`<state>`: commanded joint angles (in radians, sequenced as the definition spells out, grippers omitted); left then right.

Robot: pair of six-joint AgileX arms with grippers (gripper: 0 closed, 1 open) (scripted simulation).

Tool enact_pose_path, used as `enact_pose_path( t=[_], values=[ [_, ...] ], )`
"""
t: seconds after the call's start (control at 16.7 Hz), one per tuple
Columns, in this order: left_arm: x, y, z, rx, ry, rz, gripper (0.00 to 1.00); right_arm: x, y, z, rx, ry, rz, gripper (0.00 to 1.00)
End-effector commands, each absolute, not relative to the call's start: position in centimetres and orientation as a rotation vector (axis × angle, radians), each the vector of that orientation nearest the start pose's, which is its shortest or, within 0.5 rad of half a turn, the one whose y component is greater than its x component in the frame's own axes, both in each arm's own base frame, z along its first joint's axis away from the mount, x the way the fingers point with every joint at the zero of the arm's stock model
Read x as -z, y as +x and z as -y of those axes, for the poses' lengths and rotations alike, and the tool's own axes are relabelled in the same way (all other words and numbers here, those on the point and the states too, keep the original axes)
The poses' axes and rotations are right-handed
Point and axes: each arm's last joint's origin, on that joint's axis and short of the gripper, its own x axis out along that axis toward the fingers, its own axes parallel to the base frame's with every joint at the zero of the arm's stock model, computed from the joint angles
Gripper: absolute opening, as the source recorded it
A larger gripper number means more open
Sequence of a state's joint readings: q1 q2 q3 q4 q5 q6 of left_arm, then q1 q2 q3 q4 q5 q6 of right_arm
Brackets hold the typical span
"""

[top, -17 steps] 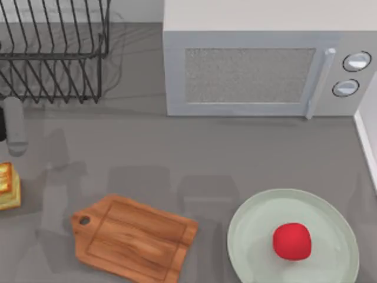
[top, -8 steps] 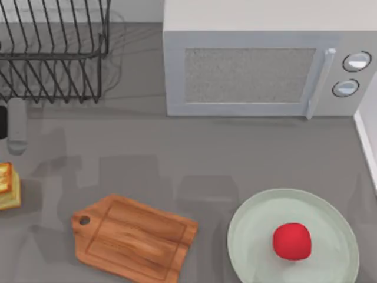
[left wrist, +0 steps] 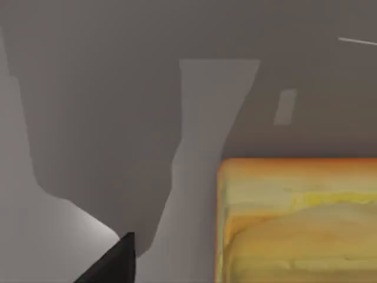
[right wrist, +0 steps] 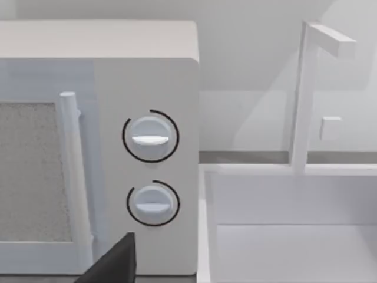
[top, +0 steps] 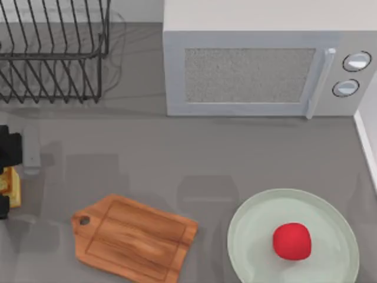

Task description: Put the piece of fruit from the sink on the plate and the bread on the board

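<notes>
The bread [top: 13, 187], a small cube with a toasted orange top, sits at the table's far left edge, left of the wooden board [top: 135, 237]. My left gripper [top: 6, 177] hangs open right over the bread, black parts showing on both sides of it. In the left wrist view the bread [left wrist: 297, 221] looms close, with one dark fingertip [left wrist: 115, 262] beside it. The red piece of fruit [top: 291, 240] lies on the pale green plate [top: 250, 215] at the front right. The right wrist view shows one dark fingertip [right wrist: 115, 262] of my right gripper, open, facing the microwave and sink.
A grey microwave [top: 259, 65] stands at the back, its knobs [right wrist: 150, 137] close to the right wrist camera. A black wire dish rack [top: 53, 50] fills the back left. The white sink [right wrist: 288, 230] with its faucet [right wrist: 306, 94] lies at the right.
My left gripper has come in from the left edge and now covers part of the bread. The bread, board, plate and fruit have not moved.
</notes>
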<state>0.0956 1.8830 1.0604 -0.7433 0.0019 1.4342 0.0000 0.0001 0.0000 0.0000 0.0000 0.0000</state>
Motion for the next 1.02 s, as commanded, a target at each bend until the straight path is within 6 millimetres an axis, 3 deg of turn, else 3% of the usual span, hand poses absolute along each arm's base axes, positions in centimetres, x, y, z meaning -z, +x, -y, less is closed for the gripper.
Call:
enact_pose_path(
  t=[0.3,1.02],
  values=[
    [-10.86,31.54,-3.20,1.033,1.032,-1.311,1.00,-16.00,10.57,0.12,0.000,0.000,0.000,1.00],
    [-10.86,31.54,-3.20,1.033,1.032,-1.311,0.10,-16.00,10.57,0.12,0.000,0.000,0.000,1.00]
  ],
)
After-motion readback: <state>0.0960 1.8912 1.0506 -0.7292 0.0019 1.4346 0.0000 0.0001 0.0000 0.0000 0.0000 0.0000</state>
